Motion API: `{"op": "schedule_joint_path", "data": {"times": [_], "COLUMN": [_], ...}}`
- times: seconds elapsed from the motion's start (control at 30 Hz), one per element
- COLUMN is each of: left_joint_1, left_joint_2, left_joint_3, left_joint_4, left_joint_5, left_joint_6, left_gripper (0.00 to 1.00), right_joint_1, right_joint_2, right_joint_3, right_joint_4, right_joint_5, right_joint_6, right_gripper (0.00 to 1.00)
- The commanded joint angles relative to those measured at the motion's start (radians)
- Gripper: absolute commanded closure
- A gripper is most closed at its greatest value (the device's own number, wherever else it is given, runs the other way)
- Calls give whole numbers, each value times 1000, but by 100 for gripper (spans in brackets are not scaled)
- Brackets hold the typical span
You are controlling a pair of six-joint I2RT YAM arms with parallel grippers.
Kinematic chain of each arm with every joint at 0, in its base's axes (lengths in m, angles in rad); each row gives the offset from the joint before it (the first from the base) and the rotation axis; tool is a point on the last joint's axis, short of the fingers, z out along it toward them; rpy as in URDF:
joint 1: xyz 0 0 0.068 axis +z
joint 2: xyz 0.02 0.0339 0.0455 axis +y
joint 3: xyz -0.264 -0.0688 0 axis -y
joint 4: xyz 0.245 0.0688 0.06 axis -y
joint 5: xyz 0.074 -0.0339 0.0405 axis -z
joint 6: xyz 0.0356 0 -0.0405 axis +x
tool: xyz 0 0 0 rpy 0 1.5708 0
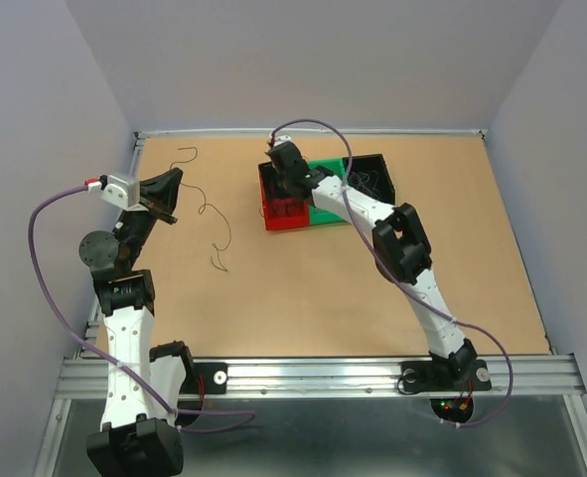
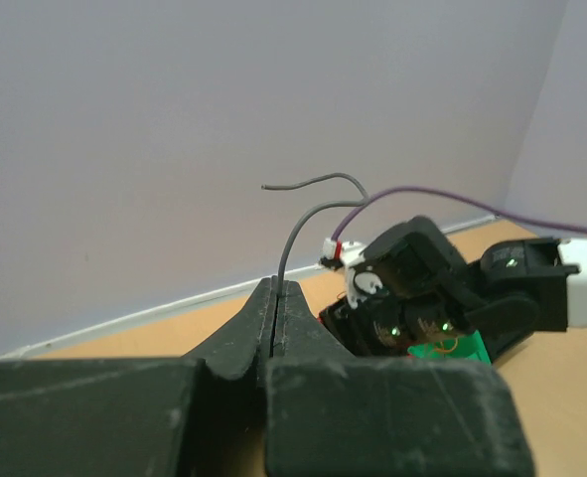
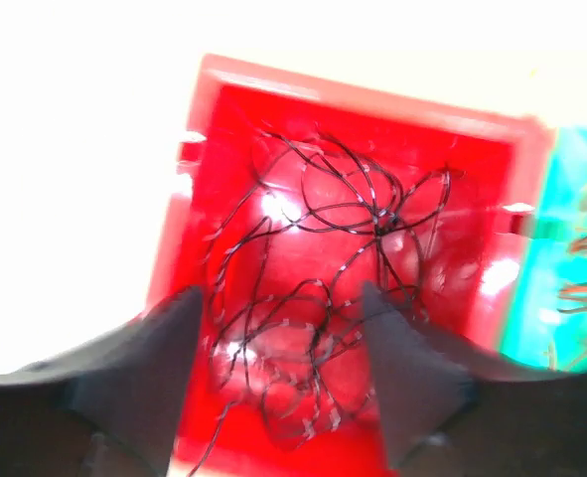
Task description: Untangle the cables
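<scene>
- Overhead, the left gripper (image 1: 174, 181) hangs above the far left part of the table (image 1: 303, 298), with its jaws pressed together.
- Its wrist view shows the closed fingertips pinching a thin grey wire (image 2: 295, 234), which rises from them and bends into a hook.
- A curly dark strand (image 1: 220, 234) runs just right of that gripper toward the near side. I cannot tell whether it is the same wire.
- The right gripper (image 1: 289, 177) is over the red bin (image 1: 273, 221) at the far centre, its fingers well apart and gripping nothing.
- A loose tangle of black cables (image 3: 323, 229) lies on the floor of the red bin, below those fingers.
- The green bin (image 1: 325, 207) touches the red bin's right side and holds orange wires (image 3: 586, 268).
- The black bin (image 1: 380, 169) sits at the right of the green one.
</scene>
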Motion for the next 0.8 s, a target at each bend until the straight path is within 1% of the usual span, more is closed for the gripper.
{"op": "schedule_joint_path", "data": {"times": [0.0, 0.03, 0.1, 0.13, 0.23, 0.27, 0.3, 0.37, 0.4, 0.5, 0.57, 0.63, 0.77], "left_joint_1": [-12, -17, -33, -49, -81, -92, -116, -141, -165, -213, -225, -291, -358], "left_joint_2": [11, 17, 28, 31, 51, 56, 68, 80, 88, 91, 91, 100, 116], "left_joint_3": [47, 50, 56, 57, 67, 73, 86, 102, 117, 142, 149, 162, 169], "left_joint_4": [46, 46, 45, 45, 46, 45, 40, 28, 14, -6, -9, -10, -14], "left_joint_5": [56, 68, 77, 79, 74, 74, 74, 68, 62, 53, 59, 86, 115], "left_joint_6": [-10, -11, -13, -13, -11, -13, -13, -11, -11, 2, 9, 24, 44], "left_gripper": [99, 99, 99, 99, 99, 100, 100, 100, 100, 100, 100, 100, 100], "right_joint_1": [6, 6, 9, 18, 29, 34, 35, 37, 41, 71, 89, 95, 112], "right_joint_2": [-257, -324, -389, -467, -590, -669, -706, -778, -836, -921, -926, -905, -833], "right_joint_3": [-102, -166, -245, -332, -496, -610, -660, -751, -827, -930, -952, -960, -951], "right_joint_4": [60, 66, 105, 125, 254, 291, 373, 450, 512, 596, 613, 620, 655], "right_joint_5": [-39, -47, -88, -101, -193, -261, -306, -401, -470, -509, -527, -530, -549], "right_joint_6": [7, 7, -5, -8, -36, -38, -41, -39, -27, -33, -47, -56, -67], "right_gripper": [22, 15, 11, 9, 9, 9, 9, 10, 10, 10, 10, 10, 10]}}
